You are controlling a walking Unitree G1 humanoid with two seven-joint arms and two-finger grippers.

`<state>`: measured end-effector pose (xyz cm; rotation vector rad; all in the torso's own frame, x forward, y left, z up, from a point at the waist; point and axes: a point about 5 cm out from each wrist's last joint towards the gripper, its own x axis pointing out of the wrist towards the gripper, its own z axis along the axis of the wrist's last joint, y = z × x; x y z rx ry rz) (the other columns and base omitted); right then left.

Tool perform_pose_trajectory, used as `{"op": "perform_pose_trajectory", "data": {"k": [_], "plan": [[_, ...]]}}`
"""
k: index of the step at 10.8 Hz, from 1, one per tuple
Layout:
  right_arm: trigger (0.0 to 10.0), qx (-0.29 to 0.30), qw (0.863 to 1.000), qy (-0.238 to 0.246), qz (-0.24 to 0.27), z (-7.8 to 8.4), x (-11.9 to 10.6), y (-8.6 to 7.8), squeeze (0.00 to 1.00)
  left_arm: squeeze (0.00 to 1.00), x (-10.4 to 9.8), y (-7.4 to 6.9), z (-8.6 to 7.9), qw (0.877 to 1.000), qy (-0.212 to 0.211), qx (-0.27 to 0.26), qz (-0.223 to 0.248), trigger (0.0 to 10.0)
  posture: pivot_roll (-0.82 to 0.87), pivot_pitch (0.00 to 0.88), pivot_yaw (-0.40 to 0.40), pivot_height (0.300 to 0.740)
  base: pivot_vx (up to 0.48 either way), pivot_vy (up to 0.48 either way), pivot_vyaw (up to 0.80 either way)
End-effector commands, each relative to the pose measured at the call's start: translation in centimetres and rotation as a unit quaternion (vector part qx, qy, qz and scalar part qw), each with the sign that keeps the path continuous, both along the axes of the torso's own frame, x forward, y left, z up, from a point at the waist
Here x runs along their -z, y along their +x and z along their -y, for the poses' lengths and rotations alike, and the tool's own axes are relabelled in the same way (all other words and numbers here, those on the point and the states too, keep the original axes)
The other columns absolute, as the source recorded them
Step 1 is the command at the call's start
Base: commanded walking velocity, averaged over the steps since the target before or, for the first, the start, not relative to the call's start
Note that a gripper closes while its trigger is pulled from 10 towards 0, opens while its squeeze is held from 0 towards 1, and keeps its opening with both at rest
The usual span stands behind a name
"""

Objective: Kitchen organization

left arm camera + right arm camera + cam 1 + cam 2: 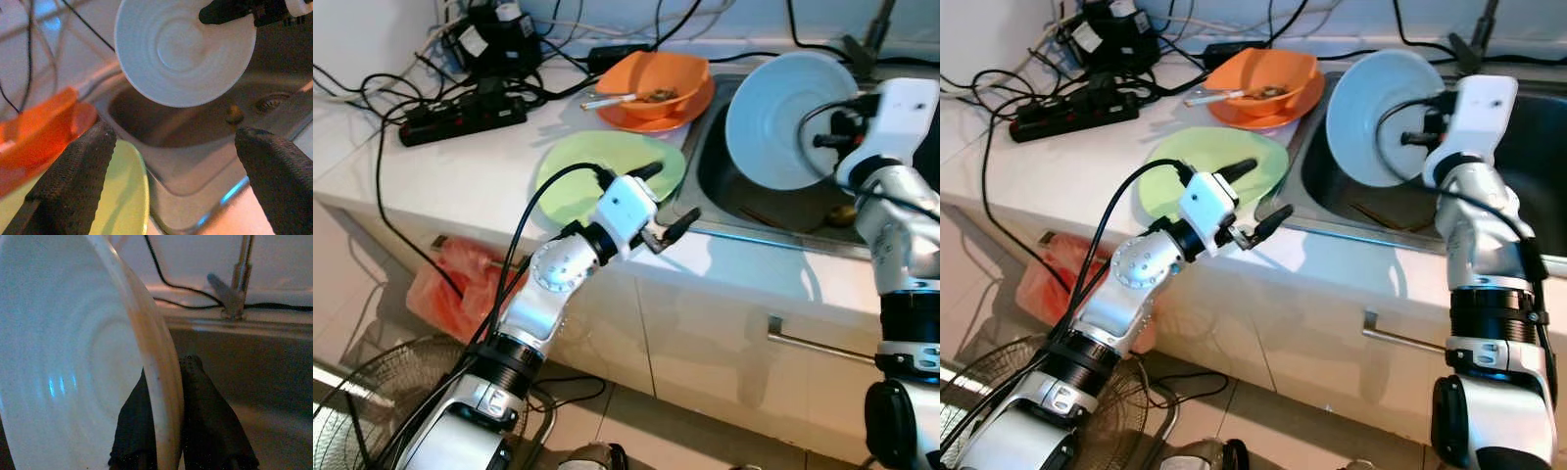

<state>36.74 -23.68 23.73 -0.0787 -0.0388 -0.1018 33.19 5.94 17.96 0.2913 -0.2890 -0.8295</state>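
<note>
Right end effector (pixel 168 450) was pinched on the rim of a pale blue plate (pixel 783 117), one black finger on each face of it, as the right wrist view showed. That plate stood on edge, tilted, above the sink (pixel 724 191), its hollow face turned toward the robot's left. Behind the fingers the white wrist block rose over the sink's right part, and the silver right arm bent down from it to the elbow in front of the table's edge. A faucet (pixel 239 279) stood at the back of the sink.

Left end effector (pixel 651 204) was spread wide and held nothing; its two black fingers (pixel 73 186) pointed toward the sink, one over the near edge of a green plate (pixel 578 176), the other over the table (pixel 744 264) just beside the sink's front left corner. Its white wrist block sat at the table's front edge, and the silver left arm ran down and to the left from there, in front of the cupboards, with a black cable looping along it.

Green plate lay flat on the table just left of the sink. Behind it an orange bowl (pixel 656 83) sat on an orange plate (pixel 636 119). A power strip (pixel 460 119) and tangled cables lay at the far left. On the floor stood a fan (pixel 362 411) near a red bag (pixel 450 284).
</note>
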Motion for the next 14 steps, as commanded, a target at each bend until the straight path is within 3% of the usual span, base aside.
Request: {"op": "perform_pose_trajectory", "data": {"k": [1, 3, 7, 9, 10, 11, 12, 14], "plan": [[0.0, -0.012, 1.000, -0.017, 0.006, -0.2, 0.1, 0.3, 0.00, 1.00, -0.3, 0.0, -0.6, 1.000, -0.006, 0.001, -0.018, 10.0, 0.11, 0.066, 0.135, 0.740, 0.000, 0.000, 0.00], [0.0, -0.013, 0.999, -0.030, -0.013, 0.4, 1.4, 0.6, 0.00, 1.00, -1.0, -0.1, -0.4, 1.000, -0.007, 0.016, -0.022, 10.0, 0.11, 0.065, 0.130, 0.740, 0.000, 0.000, 0.00], [0.3, -0.082, 0.984, -0.091, -0.129, -0.4, 6.7, 0.7, 0.00, 1.00, -2.3, -0.2, 0.0, 0.999, -0.015, 0.032, -0.036, 10.0, 0.12, 0.070, 0.135, 0.740, 0.000, 0.000, 0.00], [0.0, -0.098, 0.981, -0.097, -0.139, -0.6, 7.1, 0.9, 0.00, 1.00, -2.4, -0.4, 0.0, 0.999, -0.012, 0.034, -0.041, 10.0, 0.12, 0.072, 0.133, 0.740, 0.000, 0.000, 0.00], [9.1, -0.106, 0.978, -0.108, -0.145, -0.7, 7.2, 1.0, 0.00, 1.00, -2.3, -0.4, -0.2, 0.998, -0.010, 0.032, -0.044, 10.0, 0.12, 0.072, 0.133, 0.740, 0.000, 0.000, 0.00], [10.0, -0.111, 0.976, -0.113, -0.150, -0.7, 7.3, 1.1, 0.00, 1.00, -2.4, -0.3, -0.2, 0.998, -0.009, 0.031, -0.045, 10.0, 0.12, 0.072, 0.134, 0.740, 0.000, 0.000, 0.00], [10.0, -0.112, 0.975, -0.115, -0.151, -0.7, 7.3, 1.1, 1.00, 1.00, -2.4, -0.2, -0.3, 0.998, -0.008, 0.030, -0.046, 10.0, 0.12, 0.071, 0.134, 0.740, 0.000, 0.000, 0.00], [10.0, -0.121, 0.977, -0.071, -0.159, -0.6, 7.1, 1.4, 1.00, 1.00, -2.4, -0.3, -0.3, 0.998, -0.006, 0.030, -0.051, 10.0, 0.12, 0.072, 0.136, 0.740, 0.000, 0.000, 0.00]]}}
